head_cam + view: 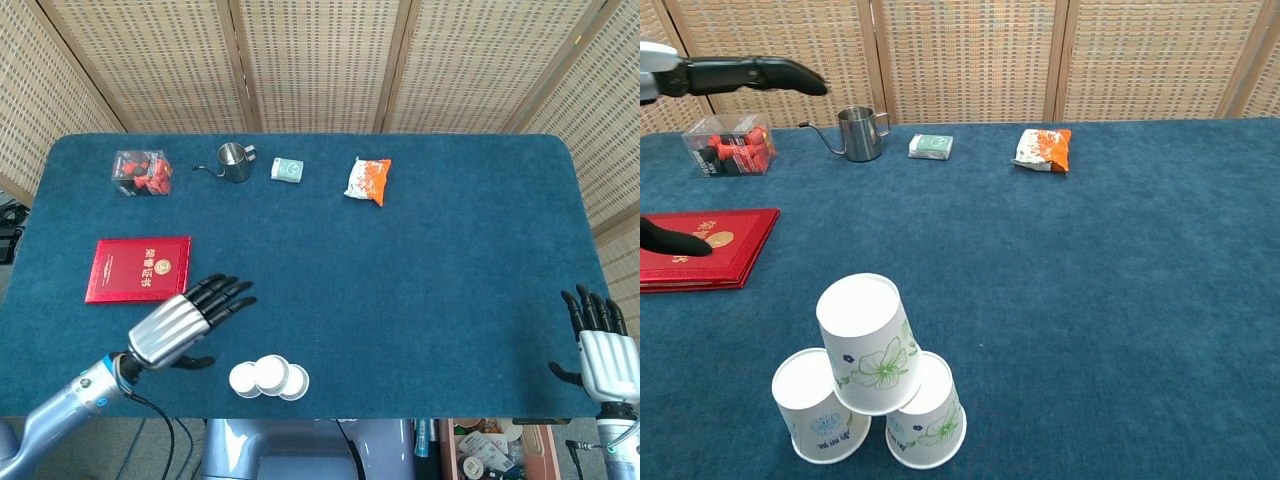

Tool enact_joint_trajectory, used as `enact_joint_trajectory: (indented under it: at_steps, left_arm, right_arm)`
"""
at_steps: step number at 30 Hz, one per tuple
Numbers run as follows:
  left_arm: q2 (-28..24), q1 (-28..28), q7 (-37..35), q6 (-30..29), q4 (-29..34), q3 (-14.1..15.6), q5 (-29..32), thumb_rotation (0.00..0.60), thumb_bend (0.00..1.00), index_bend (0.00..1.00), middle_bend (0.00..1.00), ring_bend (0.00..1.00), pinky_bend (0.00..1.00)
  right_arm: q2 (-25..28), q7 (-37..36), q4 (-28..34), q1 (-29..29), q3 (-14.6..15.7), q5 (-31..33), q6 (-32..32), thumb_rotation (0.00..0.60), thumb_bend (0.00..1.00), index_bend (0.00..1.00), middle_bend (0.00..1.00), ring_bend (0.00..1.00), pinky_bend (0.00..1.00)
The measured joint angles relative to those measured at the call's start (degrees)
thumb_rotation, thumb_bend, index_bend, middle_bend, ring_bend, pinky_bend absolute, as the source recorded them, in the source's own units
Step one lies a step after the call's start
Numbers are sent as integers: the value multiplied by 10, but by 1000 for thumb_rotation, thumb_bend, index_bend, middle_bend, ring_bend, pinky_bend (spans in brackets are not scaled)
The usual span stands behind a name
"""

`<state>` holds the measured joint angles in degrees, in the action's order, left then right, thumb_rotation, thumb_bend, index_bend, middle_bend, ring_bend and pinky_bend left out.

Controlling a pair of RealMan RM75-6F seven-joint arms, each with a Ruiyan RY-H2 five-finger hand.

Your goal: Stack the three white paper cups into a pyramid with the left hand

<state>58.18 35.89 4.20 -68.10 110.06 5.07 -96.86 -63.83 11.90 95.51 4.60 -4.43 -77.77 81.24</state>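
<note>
Three white paper cups with flower prints form a pyramid near the table's front edge: a top cup point(866, 343) rests on a left cup point(818, 407) and a right cup point(928, 413). In the head view the pyramid point(269, 377) appears as a tight cluster. My left hand point(185, 322) hovers up and to the left of the cups, fingers spread, holding nothing; the chest view catches only its fingers point(750, 75) at the top left. My right hand point(601, 346) stays open at the table's front right corner.
A red booklet point(138, 269) lies left of the hand. Along the far edge stand a clear box of red items point(142, 172), a steel pitcher point(234, 161), a small green packet point(287, 170) and an orange snack bag point(367, 180).
</note>
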Motion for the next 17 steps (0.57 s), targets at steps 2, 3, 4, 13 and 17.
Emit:
enact_joint_trajectory:
  at_steps: [2,3,4,13,17]
  left_arm:
    - [-9,-22,18,-15,4,0,34,600,179,0,0,0,0]
    - [-14,-39,28,-30,6,0,55,600,179,0,0,0,0]
    - [-16,-52,32,-44,6,-1,68,600,178,0,0,0,0]
    - [1,-197,2,-192,-59,-24,221,600,177,0,0,0,0]
    - [7,-230,-44,-202,-95,-27,236,600,177,0,0,0,0]
  right_arm:
    - [1,-1,2,0,1,-3,1,600,0,0,0,0,0]
    - [1,-2,3,0,1,-4,2,600,0,0,0,0,0]
    - [2,-2,3,-1,2,-6,2,600,0,0,0,0,0]
    - [6,-11,11,-5,8,-21,10,600,0,0,0,0,0]
    - [10,-18,12,-8,8,-25,15,600,0,0,0,0,0]
